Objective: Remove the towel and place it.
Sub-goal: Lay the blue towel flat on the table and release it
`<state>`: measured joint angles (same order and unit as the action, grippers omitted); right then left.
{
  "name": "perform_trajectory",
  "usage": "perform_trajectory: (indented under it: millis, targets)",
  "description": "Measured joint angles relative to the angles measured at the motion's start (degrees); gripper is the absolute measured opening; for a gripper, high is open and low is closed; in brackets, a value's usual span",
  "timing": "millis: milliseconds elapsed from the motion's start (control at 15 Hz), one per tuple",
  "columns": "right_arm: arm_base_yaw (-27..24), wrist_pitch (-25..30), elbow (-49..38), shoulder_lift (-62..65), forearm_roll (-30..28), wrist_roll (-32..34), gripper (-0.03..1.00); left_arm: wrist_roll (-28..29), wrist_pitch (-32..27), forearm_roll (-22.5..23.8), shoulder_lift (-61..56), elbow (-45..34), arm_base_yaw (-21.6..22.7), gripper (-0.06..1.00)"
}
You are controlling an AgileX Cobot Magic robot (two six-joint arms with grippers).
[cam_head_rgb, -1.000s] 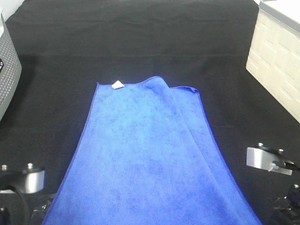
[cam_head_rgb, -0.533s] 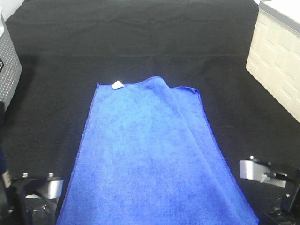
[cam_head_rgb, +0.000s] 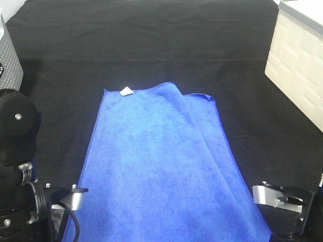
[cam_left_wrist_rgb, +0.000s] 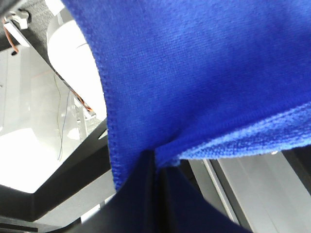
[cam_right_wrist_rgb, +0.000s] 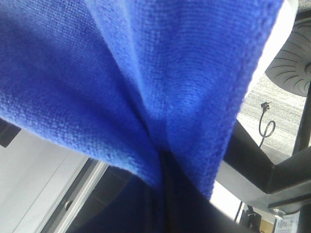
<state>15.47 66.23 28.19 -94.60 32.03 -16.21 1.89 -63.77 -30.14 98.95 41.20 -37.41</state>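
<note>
1. hold firm with the left hand [cam_left_wrist_rgb: 156, 167], clenched on a pinch of the towel [cam_head_rgb: 156, 161] just inside its stitched edge, and with the right hand [cam_right_wrist_rgb: 163, 158], clenched the same way on the opposite side.
2. lower the near end evenly on both sides, to keep the fabric taut between the two grips and free of twist.
3. mind the far end, lying flat on the black-clothed surface [cam_head_rgb: 151, 40], with the white tag [cam_head_rgb: 126, 91] at the far left corner and a raised fold running down the right side; probably prone to bunching if pulled low.
4. let go once the near end is down, without dragging the black cloth along.
5. steer clear of the cream box [cam_head_rgb: 298, 65] on the right and the grey perforated case [cam_head_rgb: 7, 65] on the left, both well apart from the towel.
6. pose: left arm [cam_head_rgb: 20, 201] low at the near left, right arm [cam_head_rgb: 287, 199] low at the near right, flanking the towel's near end; both hands down past the near edge, fingers mostly buried in blue folds.
</note>
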Motion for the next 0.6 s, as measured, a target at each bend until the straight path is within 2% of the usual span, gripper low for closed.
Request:
perform_trajectory:
  millis: [600]
  targets:
    - [-0.2,0.1,0.0,0.0,1.2,-4.2,0.1,0.0,-0.2,-1.0,0.6,0.2,-1.4,0.0]
